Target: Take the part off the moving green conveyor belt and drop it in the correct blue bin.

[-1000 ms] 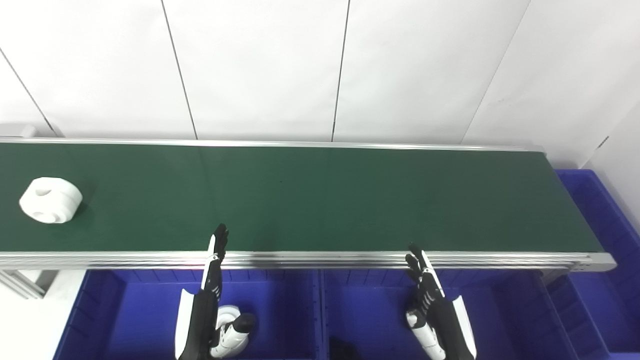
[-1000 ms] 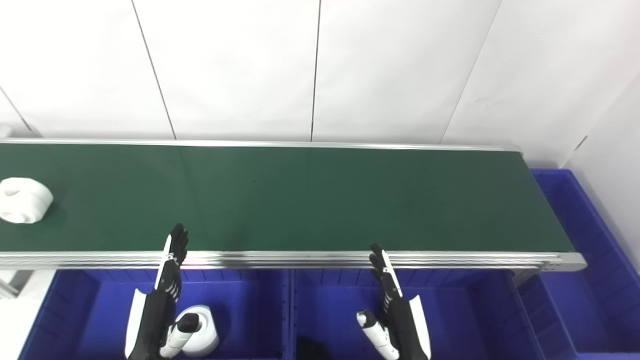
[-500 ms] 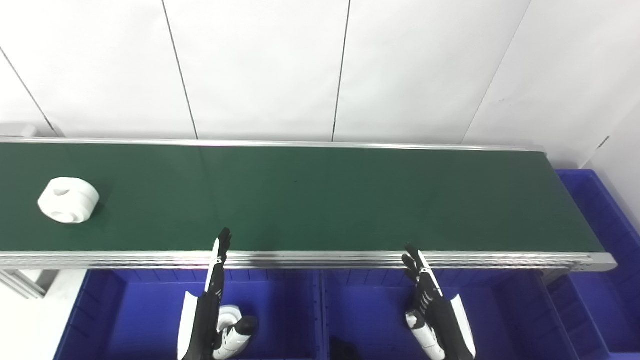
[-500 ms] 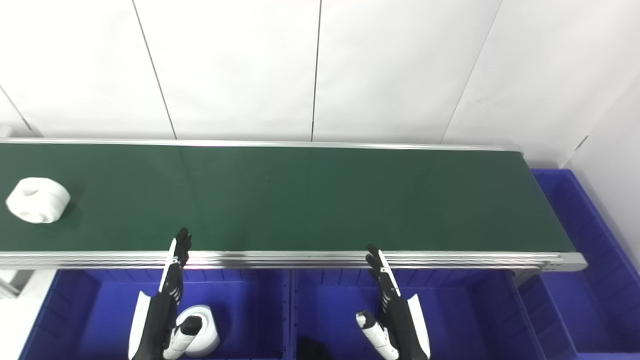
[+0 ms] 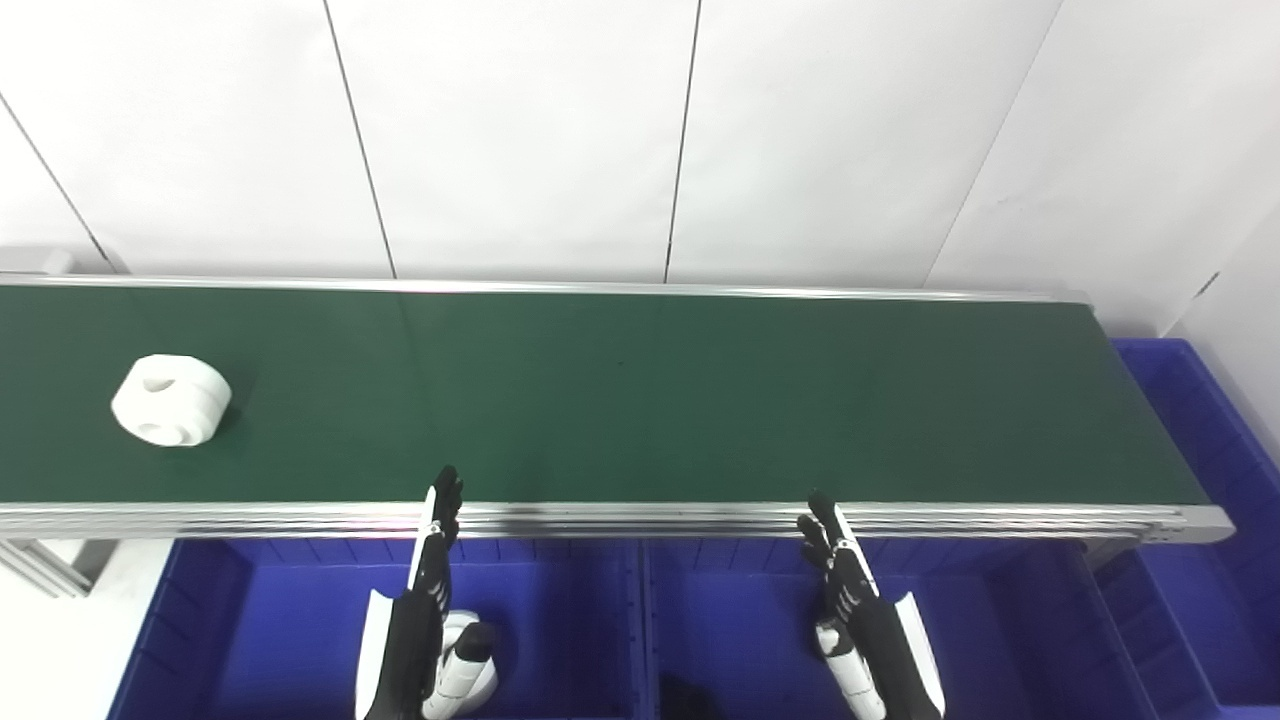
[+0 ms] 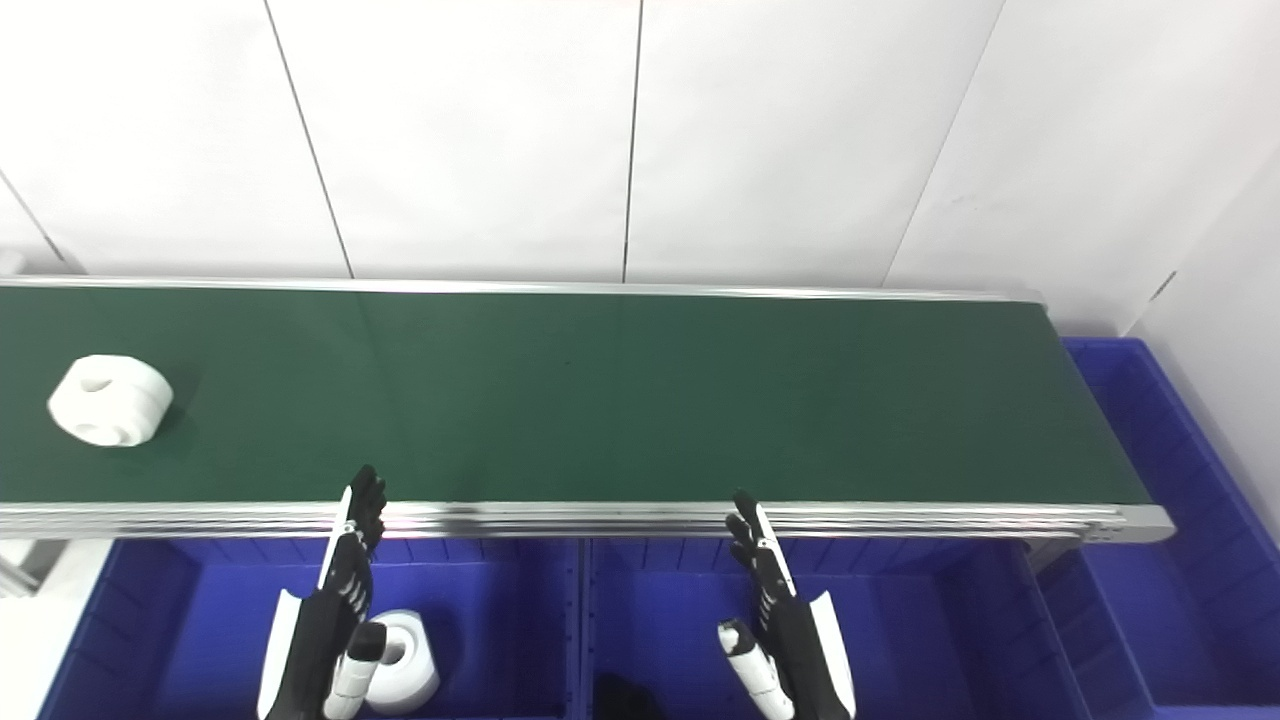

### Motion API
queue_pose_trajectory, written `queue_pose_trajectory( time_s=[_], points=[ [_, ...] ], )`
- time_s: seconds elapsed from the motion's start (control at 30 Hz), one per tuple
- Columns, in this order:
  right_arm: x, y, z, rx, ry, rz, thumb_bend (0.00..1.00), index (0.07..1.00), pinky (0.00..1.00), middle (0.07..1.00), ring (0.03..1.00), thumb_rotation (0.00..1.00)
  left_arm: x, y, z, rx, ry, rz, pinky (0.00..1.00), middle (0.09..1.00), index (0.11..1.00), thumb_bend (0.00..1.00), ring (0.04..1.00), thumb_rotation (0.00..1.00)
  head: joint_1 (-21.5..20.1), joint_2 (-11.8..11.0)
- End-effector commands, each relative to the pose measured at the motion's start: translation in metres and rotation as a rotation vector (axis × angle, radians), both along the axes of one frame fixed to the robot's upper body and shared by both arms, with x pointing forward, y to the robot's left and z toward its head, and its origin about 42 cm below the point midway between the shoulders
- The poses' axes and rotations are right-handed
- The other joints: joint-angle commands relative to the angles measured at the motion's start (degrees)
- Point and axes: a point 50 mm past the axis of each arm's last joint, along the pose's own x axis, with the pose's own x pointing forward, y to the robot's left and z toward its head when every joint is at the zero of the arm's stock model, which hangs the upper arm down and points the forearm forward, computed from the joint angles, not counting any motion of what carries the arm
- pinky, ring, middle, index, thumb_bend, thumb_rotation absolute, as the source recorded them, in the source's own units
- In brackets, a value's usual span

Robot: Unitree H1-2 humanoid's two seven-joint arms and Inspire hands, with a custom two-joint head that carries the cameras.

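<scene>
One white round plastic part (image 5: 171, 400) rides the green belt surface (image 5: 640, 400), nothing blocking it. Another white spool (image 6: 400, 662) lies in the left blue bin (image 5: 260, 640). Left hand (image 5: 425, 610) and right hand (image 5: 860, 620) hover empty, fingers straight.

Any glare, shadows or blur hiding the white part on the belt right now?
Left eye view: white part sharp, soft shadow to its right on the conveyor belt. Right eye view: part equally clear; mild sheen on the aluminium rail; left hand and right hand unblurred.
</scene>
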Motion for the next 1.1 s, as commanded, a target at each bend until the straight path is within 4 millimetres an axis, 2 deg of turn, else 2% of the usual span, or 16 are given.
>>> queue_pose_trajectory(
  time_s=[0.0, 0.2, 0.63, 0.87, 1.0, 1.03, 1.07],
  points=[
    [0.006, 0.002, 0.008, 0.022, -0.041, -0.007, 0.85, 0.998, 0.95, 0.991, 0.963, 0.99, -0.001, -0.004, 0.000, -0.026, -0.002, 0.011, 1.00, 1.000, 1.000, 0.83, 1.000, 0.99, 0.17, 0.09],
    [0.007, 0.004, 0.007, 0.018, -0.043, -0.003, 0.85, 1.000, 0.94, 0.990, 0.963, 0.99, 0.000, -0.004, -0.007, -0.049, 0.024, 0.033, 1.00, 1.000, 1.000, 0.83, 1.000, 0.98, -0.13, -0.13],
    [0.006, 0.003, 0.010, 0.015, -0.042, -0.001, 0.85, 1.000, 0.95, 0.995, 0.970, 0.99, 0.001, -0.004, -0.004, -0.072, 0.027, 0.034, 1.00, 1.000, 1.000, 0.82, 1.000, 0.97, 0.33, -0.59],
    [0.005, -0.008, 0.004, 0.018, -0.050, 0.003, 0.83, 0.999, 0.97, 0.999, 0.973, 0.96, 0.002, -0.013, -0.007, -0.064, 0.027, 0.037, 1.00, 1.000, 1.000, 0.82, 1.000, 0.97, 6.63, -4.46],
    [0.005, -0.021, -0.009, 0.015, -0.045, 0.006, 0.84, 1.000, 0.99, 1.000, 0.979, 0.96, 0.005, -0.023, -0.013, -0.102, 0.015, 0.031, 1.00, 1.000, 1.000, 0.82, 1.000, 0.94, 11.10, -8.28],
    [0.005, -0.024, -0.011, 0.015, -0.043, 0.006, 0.84, 1.000, 1.00, 1.000, 0.983, 0.96, 0.006, -0.025, -0.016, -0.100, 0.020, 0.026, 1.00, 1.000, 1.000, 0.84, 1.000, 0.95, 12.37, -9.87],
    [0.006, -0.026, -0.013, 0.016, -0.040, 0.007, 0.85, 1.000, 1.00, 1.000, 0.986, 0.96, 0.007, -0.026, -0.019, -0.087, 0.026, 0.021, 1.00, 1.000, 1.000, 0.86, 0.999, 0.96, 12.37, -9.87]
  ],
)
